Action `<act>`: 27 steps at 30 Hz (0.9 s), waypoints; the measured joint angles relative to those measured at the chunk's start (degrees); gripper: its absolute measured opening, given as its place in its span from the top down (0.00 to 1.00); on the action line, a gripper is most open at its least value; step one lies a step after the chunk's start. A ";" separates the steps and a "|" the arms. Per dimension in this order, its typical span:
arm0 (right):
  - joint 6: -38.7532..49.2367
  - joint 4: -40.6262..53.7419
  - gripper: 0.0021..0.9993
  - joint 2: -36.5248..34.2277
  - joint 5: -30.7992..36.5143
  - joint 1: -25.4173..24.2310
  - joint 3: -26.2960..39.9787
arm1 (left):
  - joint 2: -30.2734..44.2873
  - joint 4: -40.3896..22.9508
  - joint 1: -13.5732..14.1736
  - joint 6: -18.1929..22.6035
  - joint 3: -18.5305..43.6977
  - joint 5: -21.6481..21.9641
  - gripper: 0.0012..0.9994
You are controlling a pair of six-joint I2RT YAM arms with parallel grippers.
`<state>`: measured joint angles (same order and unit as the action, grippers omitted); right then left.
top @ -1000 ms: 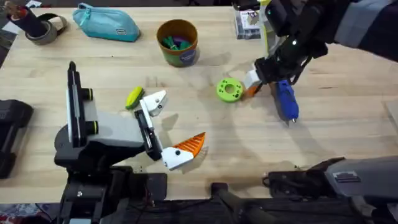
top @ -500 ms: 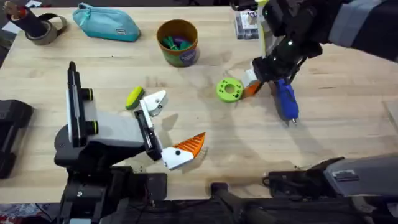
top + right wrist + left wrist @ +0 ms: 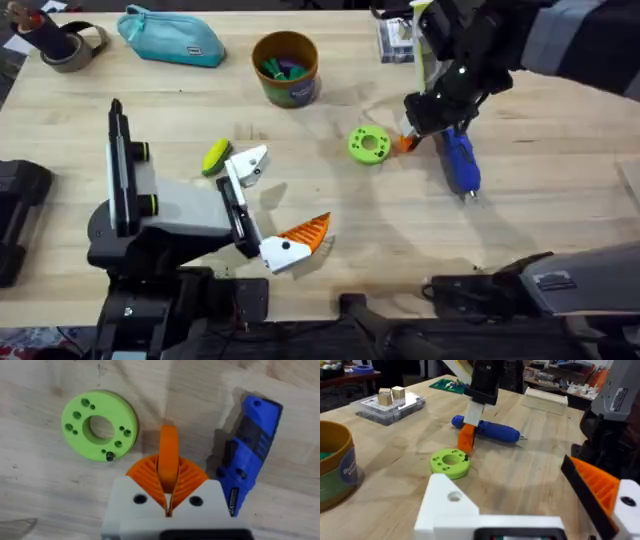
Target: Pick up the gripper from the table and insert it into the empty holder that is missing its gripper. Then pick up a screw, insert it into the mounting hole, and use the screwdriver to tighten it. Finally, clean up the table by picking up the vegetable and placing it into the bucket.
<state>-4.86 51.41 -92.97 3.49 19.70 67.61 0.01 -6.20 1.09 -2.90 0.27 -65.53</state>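
Observation:
My right gripper [image 3: 425, 112] [image 3: 168, 487] is shut on the gripper [image 3: 407, 143] [image 3: 467, 435] [image 3: 168, 450], an orange finger held nearly upright. Its tip is just above the table, between the green disc [image 3: 369, 145] and the blue screwdriver [image 3: 460, 163]. A small dark screw [image 3: 109, 456] sits in one of the disc's holes. My left gripper [image 3: 275, 200] stands open, with an orange finger [image 3: 597, 490] on one side and an empty white holder [image 3: 451, 502] on the other. The yellow-green vegetable [image 3: 215, 156] lies beside that holder. The bucket [image 3: 286, 68] stands at the back.
A teal pouch [image 3: 170, 38] and a tape roll [image 3: 70, 45] lie at the back left. At the back right stands a clear box [image 3: 398, 40]. A black block [image 3: 20, 215] sits at the left edge. Bare wood lies between the disc and my left gripper.
The right gripper has shifted slightly to the left with the gripper piece and tipped it more upright. The left arm has not moved.

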 joint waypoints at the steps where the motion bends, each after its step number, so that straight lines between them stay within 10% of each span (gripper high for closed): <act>1: -0.05 -0.04 0.99 0.00 0.09 0.00 0.00 | 0.00 0.00 -0.01 0.00 0.00 0.01 0.01; 27: -0.26 6.72 0.99 14.85 -0.95 0.00 4.12 | 0.00 0.00 0.02 0.00 0.00 0.02 0.01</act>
<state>-5.12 58.13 -78.12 2.54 19.70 71.74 0.01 -6.20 1.10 -2.90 0.27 -65.52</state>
